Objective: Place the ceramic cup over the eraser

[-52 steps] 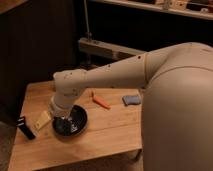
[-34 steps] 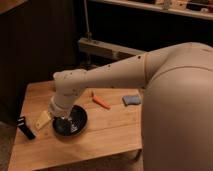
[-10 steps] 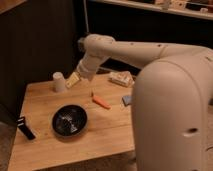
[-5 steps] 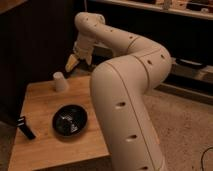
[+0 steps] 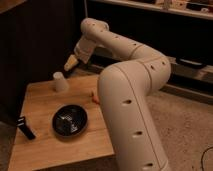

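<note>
Beyond the black bowl [image 5: 70,120], toward the far-left part of the desk [image 5: 45,150], the ceramic cup [image 5: 60,82] stands alone on the wood. It appears to rest mouth-down, though the dim view does not settle this. The gripper [image 5: 71,63] hangs farther back than the bowl, just above and to the right of the cup and apart from it. Whether the gripper is apart or together cannot be told here, and nothing is seen held in it. The eraser [image 5: 24,127] sits left of the bowl at the desk's left edge, well apart from the cup. An orange piece [image 5: 93,95] shows partly to the right of and behind the bowl, mostly hidden by the arm.

The step in hand is judged to be acquiring the cup. Recommended procedure:

1. Centre the gripper over the cup before descending. The cup is light and tapered, so an off-centre contact is likely to tip or slide it.
2. Grip across the upper wall with moderate force, since glazed ceramic may slip.
3. Lift clear of the desk, then route the cup to the left of the bowl, not across it.
4. Align the cup's mouth over the eraser and lower it squarely. The bar is long relative to the mouth, so a rim landing on the eraser is the main risk.
</note>
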Action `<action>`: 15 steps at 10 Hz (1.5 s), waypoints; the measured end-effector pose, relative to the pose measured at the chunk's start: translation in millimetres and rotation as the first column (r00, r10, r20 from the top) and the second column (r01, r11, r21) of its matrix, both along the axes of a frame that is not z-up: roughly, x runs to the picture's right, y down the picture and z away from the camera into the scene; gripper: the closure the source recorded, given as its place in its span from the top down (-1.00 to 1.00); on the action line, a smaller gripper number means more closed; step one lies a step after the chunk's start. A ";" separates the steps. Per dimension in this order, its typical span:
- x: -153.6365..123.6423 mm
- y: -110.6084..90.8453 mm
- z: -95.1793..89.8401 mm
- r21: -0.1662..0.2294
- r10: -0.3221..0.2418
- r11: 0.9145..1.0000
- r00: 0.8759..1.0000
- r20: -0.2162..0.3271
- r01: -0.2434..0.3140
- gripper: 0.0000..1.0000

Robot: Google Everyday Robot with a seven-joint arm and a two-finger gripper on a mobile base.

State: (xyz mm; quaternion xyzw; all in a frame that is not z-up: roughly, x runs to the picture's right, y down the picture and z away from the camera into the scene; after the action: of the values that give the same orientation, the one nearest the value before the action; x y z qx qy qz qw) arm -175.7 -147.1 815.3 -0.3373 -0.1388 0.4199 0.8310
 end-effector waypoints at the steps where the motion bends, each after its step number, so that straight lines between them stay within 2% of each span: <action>1: -14.9 -0.4 3.8 0.017 -0.012 1.000 1.000 0.000 0.012 0.60; 3: -25.7 1.0 17.8 0.031 -0.011 0.999 1.000 -0.016 0.011 0.60; 4: -33.9 2.4 30.8 0.032 -0.011 0.999 1.000 -0.022 0.012 0.60; 7: -48.3 0.8 57.1 0.023 -0.011 1.000 1.000 -0.014 0.011 0.60; 12: -79.6 14.0 74.9 0.010 -0.032 0.999 0.997 0.066 0.031 0.60; 15: -97.1 26.1 79.7 0.026 -0.046 0.999 0.994 0.101 0.044 0.60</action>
State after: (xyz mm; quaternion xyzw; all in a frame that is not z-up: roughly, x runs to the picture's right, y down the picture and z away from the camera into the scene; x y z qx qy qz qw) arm -272.7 -121.1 894.9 -0.3515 -0.1780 0.3817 0.8361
